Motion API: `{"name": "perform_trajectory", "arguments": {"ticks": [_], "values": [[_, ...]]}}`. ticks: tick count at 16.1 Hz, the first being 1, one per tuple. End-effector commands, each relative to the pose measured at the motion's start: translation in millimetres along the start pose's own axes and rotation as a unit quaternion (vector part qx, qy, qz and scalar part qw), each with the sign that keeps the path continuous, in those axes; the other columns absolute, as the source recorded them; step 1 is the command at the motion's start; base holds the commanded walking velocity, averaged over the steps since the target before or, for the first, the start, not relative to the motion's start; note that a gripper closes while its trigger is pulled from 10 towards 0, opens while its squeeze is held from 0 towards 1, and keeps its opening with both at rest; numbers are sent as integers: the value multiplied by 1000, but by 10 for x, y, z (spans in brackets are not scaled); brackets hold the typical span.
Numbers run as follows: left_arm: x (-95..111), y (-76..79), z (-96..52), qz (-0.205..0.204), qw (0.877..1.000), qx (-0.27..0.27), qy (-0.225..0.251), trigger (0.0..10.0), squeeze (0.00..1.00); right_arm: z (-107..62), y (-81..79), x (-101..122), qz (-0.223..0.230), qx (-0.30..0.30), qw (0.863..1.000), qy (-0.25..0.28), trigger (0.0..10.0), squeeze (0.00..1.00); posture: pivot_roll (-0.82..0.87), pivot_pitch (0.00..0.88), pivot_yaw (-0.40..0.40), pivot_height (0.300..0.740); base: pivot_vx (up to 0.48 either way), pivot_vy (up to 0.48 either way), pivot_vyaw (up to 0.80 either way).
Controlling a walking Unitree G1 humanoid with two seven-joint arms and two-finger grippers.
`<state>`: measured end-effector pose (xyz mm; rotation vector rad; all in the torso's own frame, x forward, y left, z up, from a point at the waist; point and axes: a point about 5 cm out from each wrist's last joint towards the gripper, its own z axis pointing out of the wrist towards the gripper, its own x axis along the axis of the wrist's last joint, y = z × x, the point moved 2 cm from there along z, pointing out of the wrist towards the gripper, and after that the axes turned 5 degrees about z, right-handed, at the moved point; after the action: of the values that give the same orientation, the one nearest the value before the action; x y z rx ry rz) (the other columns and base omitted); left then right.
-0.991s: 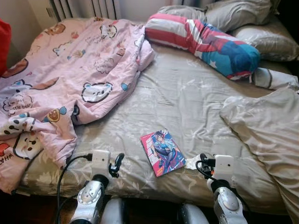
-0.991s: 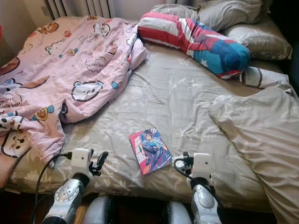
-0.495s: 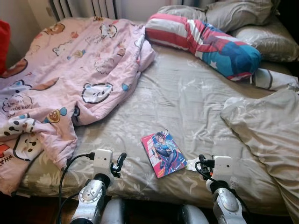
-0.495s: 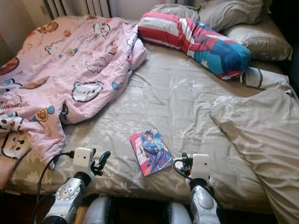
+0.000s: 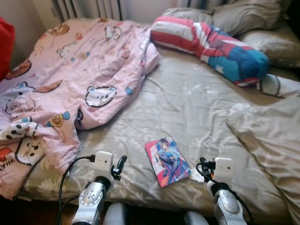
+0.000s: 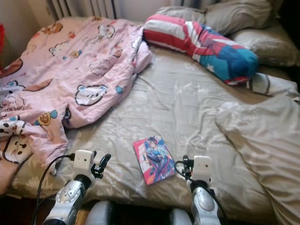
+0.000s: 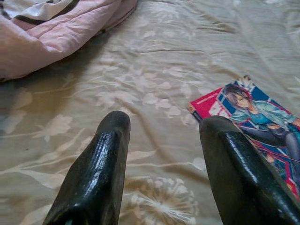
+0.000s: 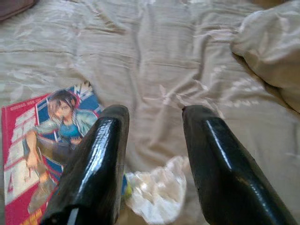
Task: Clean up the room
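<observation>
Both grippers are hovering low over the near edge of a bed [image 5: 197,108] covered in a grey floral sheet. The left gripper [image 7: 161,129] is holding its jaws wide apart with nothing between them; a comic book [image 5: 167,161] with a red-and-blue cover is lying flat on the sheet just ahead of them and off to the right-arm side. The right gripper [image 8: 152,117] is also keeping its jaws wide and empty, with the same comic book just beside its left finger and a crumpled white tissue lying on the sheet right below the jaws. A pink blanket [image 5: 70,89] printed with cartoon bears is lying bunched up beyond the left gripper, spilling over the bed's edge. Well ahead of both jaws, a striped red, white and blue pillow [image 5: 211,47] is resting near the head of the bed, with grey pillows [image 6: 225,16] behind it. A rumpled grey duvet [image 5: 272,145] is lying ahead of the right gripper on its outer side.
</observation>
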<state>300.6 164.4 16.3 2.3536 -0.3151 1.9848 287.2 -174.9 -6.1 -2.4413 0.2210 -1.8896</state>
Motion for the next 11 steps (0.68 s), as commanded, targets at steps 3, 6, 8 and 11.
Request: {"name": "perform_trajectory", "arguments": {"ticks": [3, 6, 8, 11], "values": [[-42, 18, -34, -1, 1000, 0, -8, 10000, 0, -31, 29, -77, 7, -10, 1000, -17, 10000, 0, 13, 200, -6, 650, 306, 0, 0], [-44, 28, -44, -2, 1000, -3, -8, 10000, 0, -12, 69, -143, 9, -31, 998, -48, 10000, 0, 15, 214, -5, 650, 0, 0, 0], [-35, 30, -48, -3, 1000, -4, -6, 10000, 0, 10, 79, -147, 20, -34, 998, -57, 10000, 0, 21, 225, -5, 650, 0, 0, 0], [51, 76, 7, -3, 1000, -15, 4, 10000, 0, 98, 43, -117, 36, -27, 996, -81, 10000, 1000, 24, 256, -5, 650, 0, 0, 0]]}}
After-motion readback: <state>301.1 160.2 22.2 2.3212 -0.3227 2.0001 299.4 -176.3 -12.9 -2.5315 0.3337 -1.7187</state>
